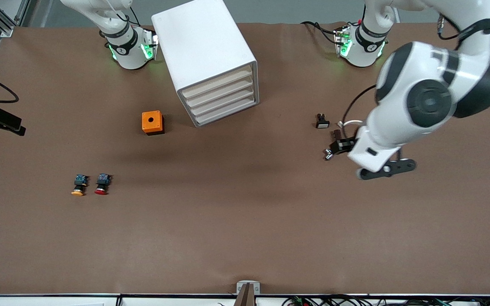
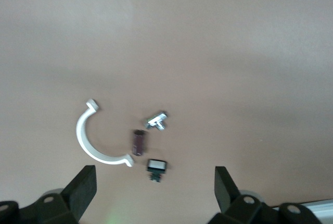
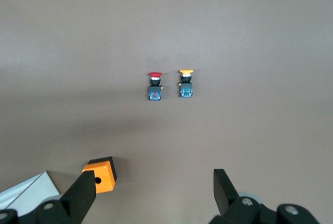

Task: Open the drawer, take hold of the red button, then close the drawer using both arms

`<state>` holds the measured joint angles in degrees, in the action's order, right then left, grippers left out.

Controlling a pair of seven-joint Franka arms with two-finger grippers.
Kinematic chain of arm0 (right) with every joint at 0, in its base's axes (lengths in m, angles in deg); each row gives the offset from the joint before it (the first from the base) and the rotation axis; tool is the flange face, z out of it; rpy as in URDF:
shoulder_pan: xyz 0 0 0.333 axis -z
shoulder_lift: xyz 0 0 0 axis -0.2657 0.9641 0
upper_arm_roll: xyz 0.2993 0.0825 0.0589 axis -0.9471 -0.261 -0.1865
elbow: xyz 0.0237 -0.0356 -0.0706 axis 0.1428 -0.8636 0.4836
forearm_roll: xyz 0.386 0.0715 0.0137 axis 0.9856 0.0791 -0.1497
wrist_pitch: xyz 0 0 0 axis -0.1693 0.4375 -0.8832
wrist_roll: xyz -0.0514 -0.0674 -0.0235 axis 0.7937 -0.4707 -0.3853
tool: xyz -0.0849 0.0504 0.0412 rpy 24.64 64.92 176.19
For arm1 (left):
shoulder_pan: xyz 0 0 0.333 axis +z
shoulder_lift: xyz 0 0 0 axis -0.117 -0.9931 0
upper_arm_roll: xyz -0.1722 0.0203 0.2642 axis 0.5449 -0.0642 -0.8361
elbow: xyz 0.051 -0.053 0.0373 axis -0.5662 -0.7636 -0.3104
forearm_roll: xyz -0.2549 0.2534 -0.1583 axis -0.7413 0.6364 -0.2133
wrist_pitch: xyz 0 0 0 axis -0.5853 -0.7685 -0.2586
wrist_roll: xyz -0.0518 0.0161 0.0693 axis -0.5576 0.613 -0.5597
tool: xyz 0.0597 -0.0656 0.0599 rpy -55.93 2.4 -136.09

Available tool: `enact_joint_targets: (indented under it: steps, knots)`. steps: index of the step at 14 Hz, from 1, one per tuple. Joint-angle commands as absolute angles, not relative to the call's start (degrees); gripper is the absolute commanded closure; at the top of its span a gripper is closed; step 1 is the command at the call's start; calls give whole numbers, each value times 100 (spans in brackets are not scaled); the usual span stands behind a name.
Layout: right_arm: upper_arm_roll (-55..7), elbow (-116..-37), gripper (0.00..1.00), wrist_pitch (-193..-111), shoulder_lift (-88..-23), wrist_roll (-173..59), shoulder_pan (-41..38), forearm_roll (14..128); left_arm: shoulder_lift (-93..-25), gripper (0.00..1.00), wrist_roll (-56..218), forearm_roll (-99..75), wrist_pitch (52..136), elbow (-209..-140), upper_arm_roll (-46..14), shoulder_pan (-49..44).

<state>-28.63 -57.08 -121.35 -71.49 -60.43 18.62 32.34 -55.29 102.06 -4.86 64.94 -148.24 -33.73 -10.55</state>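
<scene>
The white cabinet [image 1: 211, 55] stands near the robots' bases, and its uppermost drawer [image 1: 218, 82] is shut like the three below it. The red-capped button [image 1: 101, 184] lies nearer the front camera toward the right arm's end of the table, and also shows in the right wrist view [image 3: 154, 85]. My right gripper [image 3: 151, 198] is open and empty, high over the table, and at the left edge of the front view. My left gripper [image 1: 386, 168] is open and empty in the left wrist view [image 2: 153, 193], high over small parts at the left arm's end.
An orange-yellow-capped button [image 1: 78, 185] lies beside the red one. An orange box with a hole [image 1: 152, 122] sits beside the cabinet. Under the left gripper lie a white curved clip [image 2: 92, 140], a dark cylinder [image 2: 139, 141], a metal piece [image 2: 156, 120] and a white-capped switch [image 2: 156, 167].
</scene>
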Motion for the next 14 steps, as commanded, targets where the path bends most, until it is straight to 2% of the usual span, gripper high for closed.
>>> enact_joint_targets:
  steps: [1, 7, 10, 14]
  knots:
    - [-2905, -5554, 0, -11905, -7309, -6114, 1840, 3233, -5095, 0, 9679, -730, 6436, -15005, -3243, -376]
    - [-2896, -5624, 0, -11431, -7565, -5869, 1840, 3250, -4584, 0, 8967, -889, 6480, -15487, -3243, 284]
    - [-2870, -6001, 0, -11483, -7836, -5595, 1857, 3250, -4541, 0, 8931, -889, 6707, -15662, -3235, 477]
    - [-2870, -6459, 0, -11518, -8188, -5639, 1857, 3268, -3672, 0, 8931, -889, 7919, -17076, -3226, 575]
